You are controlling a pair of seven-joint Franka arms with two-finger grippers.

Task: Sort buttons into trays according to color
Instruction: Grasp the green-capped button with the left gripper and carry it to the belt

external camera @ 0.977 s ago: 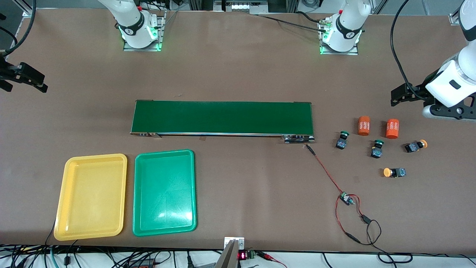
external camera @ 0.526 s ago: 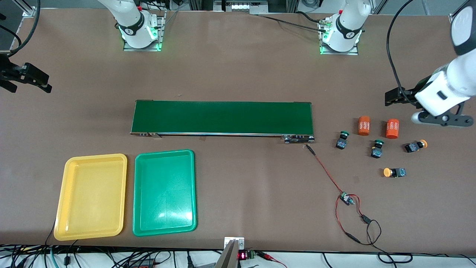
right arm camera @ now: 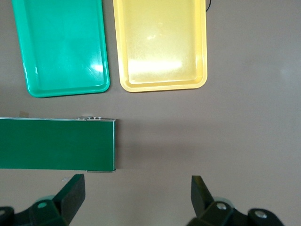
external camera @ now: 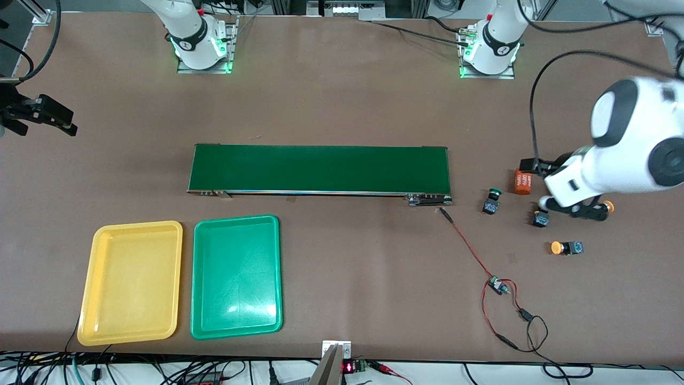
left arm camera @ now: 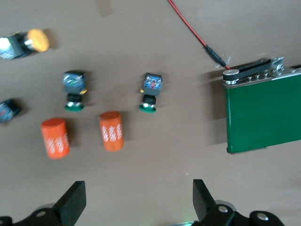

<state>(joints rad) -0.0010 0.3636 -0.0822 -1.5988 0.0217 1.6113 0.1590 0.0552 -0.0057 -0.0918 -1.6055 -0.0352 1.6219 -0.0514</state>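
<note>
Two green-capped buttons and two orange-yellow ones lie at the left arm's end of the table; the arm partly covers two of them. My left gripper hangs open and empty over bare table beside them. Its wrist view shows the gripper, both green buttons and an orange-yellow one. The yellow tray and green tray lie empty side by side. My right gripper is open over bare table at the right arm's end.
A long dark-green conveyor belt lies across the middle. Two orange cylinders stand by the buttons; one shows in the front view. A red-and-black wire with a small board runs from the belt's end toward the table's front edge.
The left arm has swung in from the table's end and now hangs over the buttons and cylinders. The right gripper has crept slightly inward. Both stayed open.
</note>
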